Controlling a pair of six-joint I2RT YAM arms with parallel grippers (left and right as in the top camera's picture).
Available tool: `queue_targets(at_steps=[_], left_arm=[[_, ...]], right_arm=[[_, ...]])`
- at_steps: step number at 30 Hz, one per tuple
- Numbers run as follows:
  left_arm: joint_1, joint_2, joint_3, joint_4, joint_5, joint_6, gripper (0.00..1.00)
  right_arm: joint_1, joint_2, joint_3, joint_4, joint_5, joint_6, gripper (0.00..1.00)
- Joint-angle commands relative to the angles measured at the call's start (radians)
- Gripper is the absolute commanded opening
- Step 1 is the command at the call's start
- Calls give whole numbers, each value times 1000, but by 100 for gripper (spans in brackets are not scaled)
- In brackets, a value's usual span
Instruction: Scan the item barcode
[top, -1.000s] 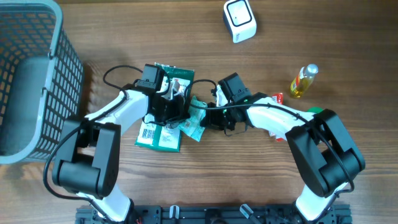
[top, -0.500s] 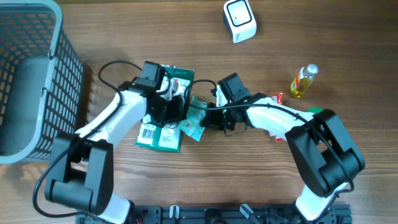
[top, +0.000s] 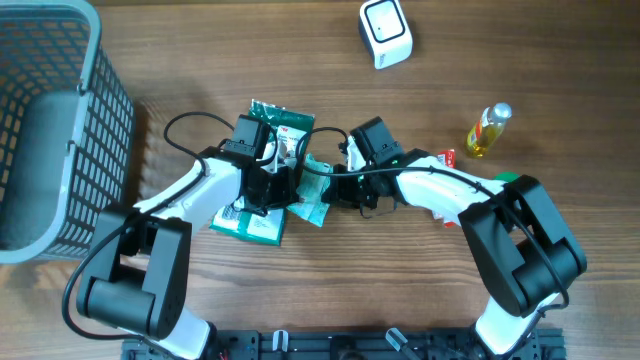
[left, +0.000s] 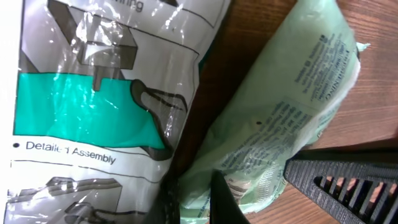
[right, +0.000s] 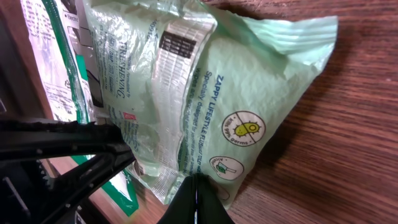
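Big wooden table (top: 560, 60) with a grey mesh basket (top: 60, 60) off on the left arm's side. In the middle there's a teal-and-white printed bag (left: 93, 106) lying flat, and a pale green pouch (right: 236, 93) right beside it, overlapping its edge.

The pouch sits between the two arms, one at each end. The left gripper (left: 194, 194) is clamped on one end, with pouch film between its fingers. The right gripper (right: 194, 183) has its fingers pressed together on the opposite edge seam, so I'd call that a pinch too.

The white scanner (top: 385, 33) is well apart, toward the far edge and nearer the right arm. My guess is the pouch has to go up that way, printed side toward it.
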Motion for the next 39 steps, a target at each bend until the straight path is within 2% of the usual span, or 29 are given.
queue_targets(at_steps=[1, 15, 21, 24, 31, 39], left_arm=[[-2, 71, -34, -3, -105, -36, 4], [-2, 71, -34, 0, -105, -35, 4], [-2, 71, -34, 0, -105, -35, 4], [-2, 71, -34, 1, -105, -35, 4], [-2, 71, -34, 5, -105, -35, 4], [-2, 71, -34, 11, -104, -35, 4]], right_arm=[[2, 46, -25, -7, 96, 6, 4], [2, 44, -15, -3, 85, 10, 5], [-13, -67, 66, -84, 50, -57, 5], [-17, -127, 67, -30, 51, -69, 4], [-18, -108, 65, 130, 66, -68, 4], [-13, 22, 65, 241, 61, -68, 4]])
